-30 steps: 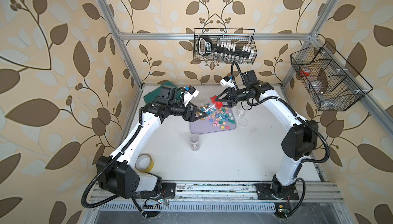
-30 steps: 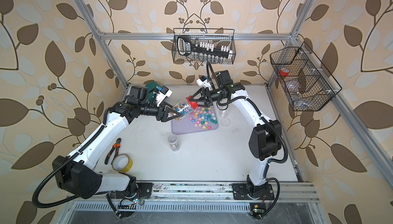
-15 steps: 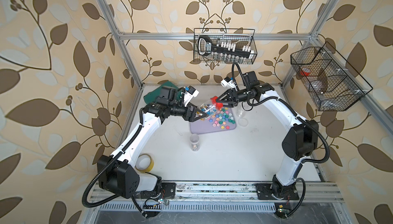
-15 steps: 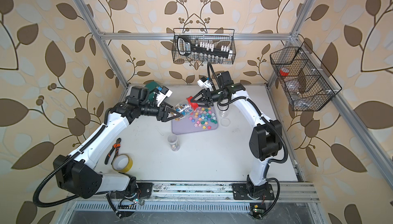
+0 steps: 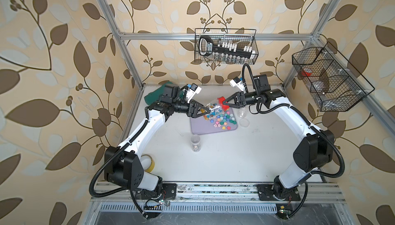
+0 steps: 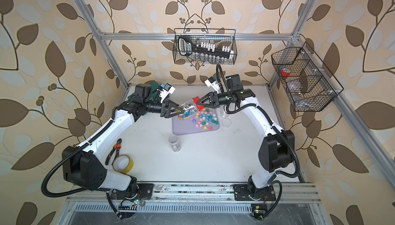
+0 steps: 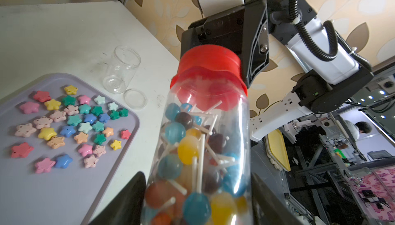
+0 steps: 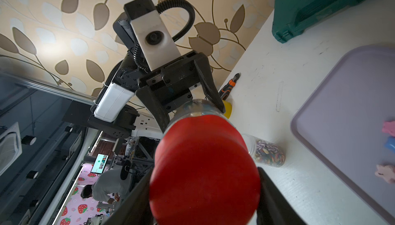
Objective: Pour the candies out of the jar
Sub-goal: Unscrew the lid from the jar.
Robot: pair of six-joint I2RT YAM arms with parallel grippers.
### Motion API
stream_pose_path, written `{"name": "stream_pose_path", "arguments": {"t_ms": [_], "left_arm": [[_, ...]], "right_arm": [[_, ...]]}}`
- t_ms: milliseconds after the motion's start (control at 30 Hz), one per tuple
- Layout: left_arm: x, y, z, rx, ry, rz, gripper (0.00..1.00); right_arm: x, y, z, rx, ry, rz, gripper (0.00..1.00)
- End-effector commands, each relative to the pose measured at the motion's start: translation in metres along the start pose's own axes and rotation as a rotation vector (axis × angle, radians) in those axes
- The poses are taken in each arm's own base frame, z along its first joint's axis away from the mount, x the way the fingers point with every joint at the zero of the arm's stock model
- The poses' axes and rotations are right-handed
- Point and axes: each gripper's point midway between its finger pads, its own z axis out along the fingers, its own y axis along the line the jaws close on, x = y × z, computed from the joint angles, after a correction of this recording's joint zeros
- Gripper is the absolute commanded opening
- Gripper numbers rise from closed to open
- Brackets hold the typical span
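This is a robotics lab, arranged as a test cell. An aluminium frame [image 5: 213,35] is boxed in with leaf-patterned wallpaper panels [image 5: 53,42] around a white tabletop [image 5: 235,159]. Two robot arms [image 5: 145,132] are bolted to a metal rail [image 5: 213,189] at the table's front edge. Beyond the cell, the right wrist view shows a person [image 8: 106,188] leaning forward, a lit monitor [image 8: 100,163] and a strawberry-print wall panel [image 8: 72,209].

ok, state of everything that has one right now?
Lollipop jar: full, capped, held aloft in left gripper.
Red lid: on that jar, right gripper shut on it.
Empty jar: upright, open.
Clear lid: off, flat on table beside it.
Small jar: upright, part filled.
Tray: star candies spread on it.
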Motion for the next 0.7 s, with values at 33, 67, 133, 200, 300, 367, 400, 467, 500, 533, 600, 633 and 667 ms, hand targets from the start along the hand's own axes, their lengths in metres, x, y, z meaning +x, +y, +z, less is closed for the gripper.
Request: {"name": "stream_pose_path", "arguments": {"t_ms": [33, 67, 133, 200, 300, 367, 400, 467, 500, 533, 600, 633, 667], "left_arm": [[-0.029, -0.031, 0.002, 0.178, -0.02, 0.053, 0.59], [-0.027, -0.032, 0.003, 0.188, -0.009, 0.054, 0.6], [-0.02, -0.034, 0.004, 0.202, 0.018, 0.055, 0.61], [-0.014, -0.038, 0.005, 0.222, 0.045, 0.055, 0.64], [-0.007, -0.038, 0.007, 0.233, 0.069, 0.043, 0.7], [-0.004, -0.036, 0.008, 0.235, 0.076, 0.038, 0.78], [-0.003, -0.035, 0.008, 0.235, 0.079, 0.036, 0.82], [-0.002, -0.032, 0.009, 0.232, 0.083, 0.029, 0.9], [-0.001, -0.031, 0.01, 0.234, 0.086, 0.026, 0.96], [0.0, -0.03, 0.011, 0.235, 0.089, 0.023, 0.98], [0.001, -0.028, 0.013, 0.234, 0.1, 0.017, 0.99], [0.003, -0.027, 0.014, 0.232, 0.105, 0.014, 0.99], [0.004, -0.027, 0.014, 0.232, 0.111, 0.013, 0.99]], "right_arm": [[0.009, 0.034, 0.013, -0.126, 0.026, -0.225, 0.34], [0.007, 0.033, 0.012, -0.118, 0.021, -0.216, 0.35], [0.005, 0.027, 0.011, -0.111, 0.019, -0.183, 0.34], [0.005, 0.024, 0.011, -0.115, 0.022, -0.156, 0.33], [0.005, 0.023, 0.012, -0.114, 0.023, -0.132, 0.32], [0.005, 0.023, 0.012, -0.116, 0.026, -0.115, 0.32], [0.005, 0.022, 0.012, -0.117, 0.028, -0.103, 0.32], [0.005, 0.022, 0.012, -0.115, 0.029, -0.09, 0.31], [0.005, 0.022, 0.012, -0.117, 0.031, -0.084, 0.31], [0.005, 0.022, 0.012, -0.115, 0.031, -0.08, 0.3], [0.005, 0.024, 0.011, -0.115, 0.031, -0.08, 0.3], [0.005, 0.023, 0.011, -0.111, 0.03, -0.079, 0.3], [0.004, 0.024, 0.011, -0.106, 0.027, -0.08, 0.3]]}}
